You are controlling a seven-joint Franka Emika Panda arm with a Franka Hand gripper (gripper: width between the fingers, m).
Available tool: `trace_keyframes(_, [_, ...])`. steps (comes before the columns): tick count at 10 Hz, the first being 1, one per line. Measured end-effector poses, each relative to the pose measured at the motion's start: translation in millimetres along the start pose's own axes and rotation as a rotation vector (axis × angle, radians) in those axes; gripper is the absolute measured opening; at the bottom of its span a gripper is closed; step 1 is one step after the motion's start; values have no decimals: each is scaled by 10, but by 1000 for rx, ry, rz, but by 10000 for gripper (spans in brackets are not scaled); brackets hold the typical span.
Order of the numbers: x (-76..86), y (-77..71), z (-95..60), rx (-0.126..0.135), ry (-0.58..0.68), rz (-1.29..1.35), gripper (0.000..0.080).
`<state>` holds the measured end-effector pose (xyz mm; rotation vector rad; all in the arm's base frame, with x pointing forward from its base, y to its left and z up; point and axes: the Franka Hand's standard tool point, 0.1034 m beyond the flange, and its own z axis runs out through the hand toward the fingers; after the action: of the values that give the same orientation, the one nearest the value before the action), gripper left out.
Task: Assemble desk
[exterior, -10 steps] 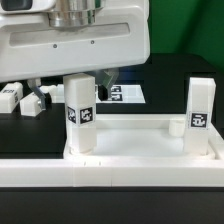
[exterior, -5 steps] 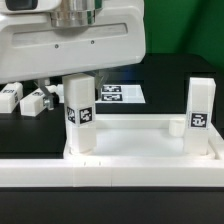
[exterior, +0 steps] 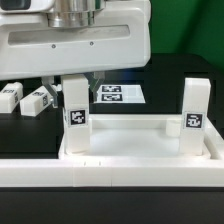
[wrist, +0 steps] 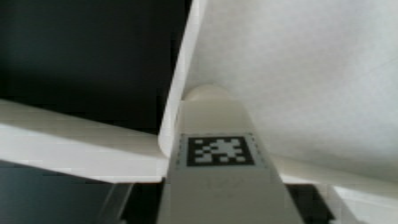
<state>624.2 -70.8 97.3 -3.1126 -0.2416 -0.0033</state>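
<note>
One long white rail [exterior: 110, 178] runs across the near edge of the black worktop [exterior: 175, 70]. Just behind it lies the desk panel [exterior: 130, 152], flat, with its raised rim up. Two legs stand upright in the panel's near corners, tags facing the camera. The left leg [exterior: 76, 125] is on the exterior view's left and the right leg [exterior: 194, 120] is on the exterior view's right, well apart from each other.

Now the arm. The gripper [exterior: 76, 82] hangs straight over the left leg, its fingers down on either side of the leg's top. The gripper is pinching the leg, not only straddling it. The wrist view looks down the same leg [wrist: 221, 150], tag square on and centred, with blurred white surfaces around it.

Farther back on the exterior view's left, two loose legs [exterior: 10, 97] [exterior: 37, 100] lie on their sides, side by side on the worktop. The marker board [exterior: 118, 95] lies flat beyond the panel, between the two standing legs as seen from here.
</note>
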Motion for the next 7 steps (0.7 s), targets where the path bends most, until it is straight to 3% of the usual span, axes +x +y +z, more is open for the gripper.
trace_keyframes(7, [18, -63, 13, 37, -5, 767, 291])
